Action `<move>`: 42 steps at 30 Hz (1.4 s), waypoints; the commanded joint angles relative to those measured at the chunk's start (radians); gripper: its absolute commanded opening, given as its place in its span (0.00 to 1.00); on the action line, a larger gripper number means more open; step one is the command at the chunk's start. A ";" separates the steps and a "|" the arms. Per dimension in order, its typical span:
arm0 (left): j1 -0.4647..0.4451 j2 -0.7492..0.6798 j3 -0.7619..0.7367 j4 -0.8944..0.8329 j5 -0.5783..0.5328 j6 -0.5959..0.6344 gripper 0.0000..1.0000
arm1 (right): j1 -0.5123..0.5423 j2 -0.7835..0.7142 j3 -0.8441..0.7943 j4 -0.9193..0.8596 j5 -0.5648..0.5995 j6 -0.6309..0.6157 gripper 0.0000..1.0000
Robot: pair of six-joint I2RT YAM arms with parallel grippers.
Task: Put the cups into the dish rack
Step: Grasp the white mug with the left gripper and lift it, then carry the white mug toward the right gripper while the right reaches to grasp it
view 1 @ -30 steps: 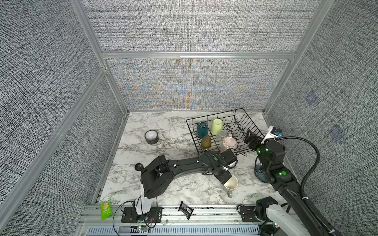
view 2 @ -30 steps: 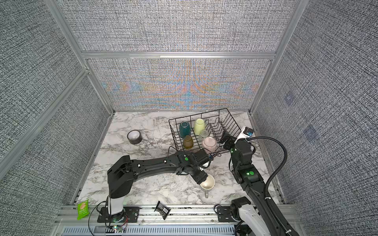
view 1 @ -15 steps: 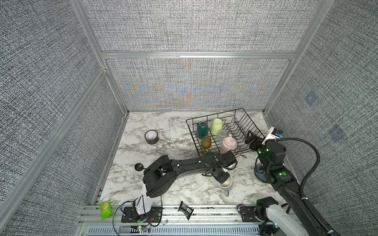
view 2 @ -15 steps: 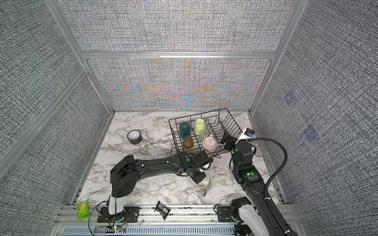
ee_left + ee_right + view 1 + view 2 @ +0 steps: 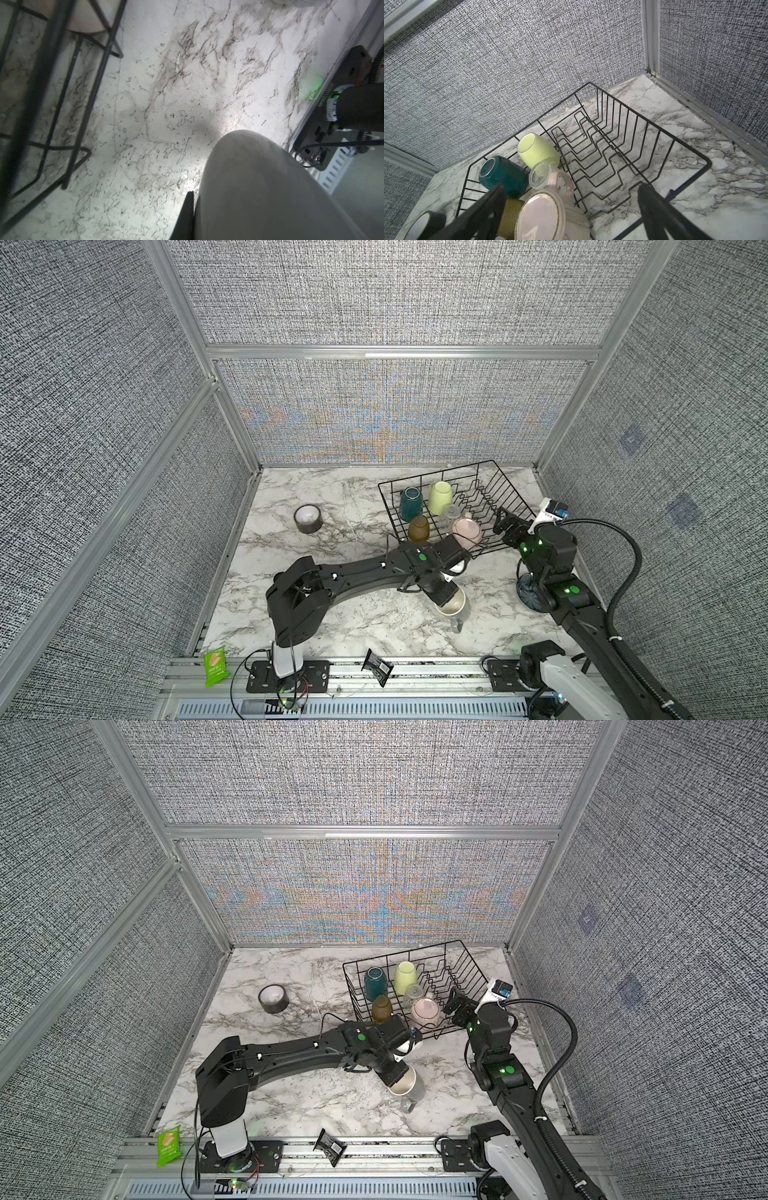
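A grey mug (image 5: 456, 605) (image 5: 406, 1082) with a cream inside is held mouth-up just above the marble in front of the dish rack (image 5: 512, 488) (image 5: 468, 960), its handle toward the front rail. My left gripper (image 5: 445, 596) (image 5: 395, 1074) is shut on the mug's rim. In the left wrist view one finger (image 5: 187, 218) lies against the mug's outer wall (image 5: 270, 187). In the rack, upside down, are the teal (image 5: 411, 504), light green (image 5: 440, 497), amber (image 5: 418, 529), clear (image 5: 452, 512) and pink (image 5: 467, 531) cups. My right gripper (image 5: 505, 523) (image 5: 571, 187) hangs open over the rack's near right rim.
A black tape roll (image 5: 308, 519) lies on the table left of the rack. A dark round bowl (image 5: 528, 594) sits under my right arm. A green packet (image 5: 216, 670) and a black packet (image 5: 377, 668) lie on the front rail. Grey walls enclose the table.
My left gripper has shut on the grey mug's rim, and the mug has shifted slightly left and back. The right arm has barely moved.
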 commanded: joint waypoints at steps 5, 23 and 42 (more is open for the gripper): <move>0.135 -0.206 -0.119 0.174 0.271 -0.051 0.00 | -0.002 0.022 0.078 -0.063 -0.126 0.029 0.99; 0.498 -0.536 -0.336 0.527 0.542 -0.187 0.00 | -0.005 0.104 0.148 0.038 -0.679 0.079 0.99; 0.564 -0.626 -0.504 0.897 0.448 0.099 0.00 | 0.096 0.469 0.203 0.650 -1.321 0.885 0.99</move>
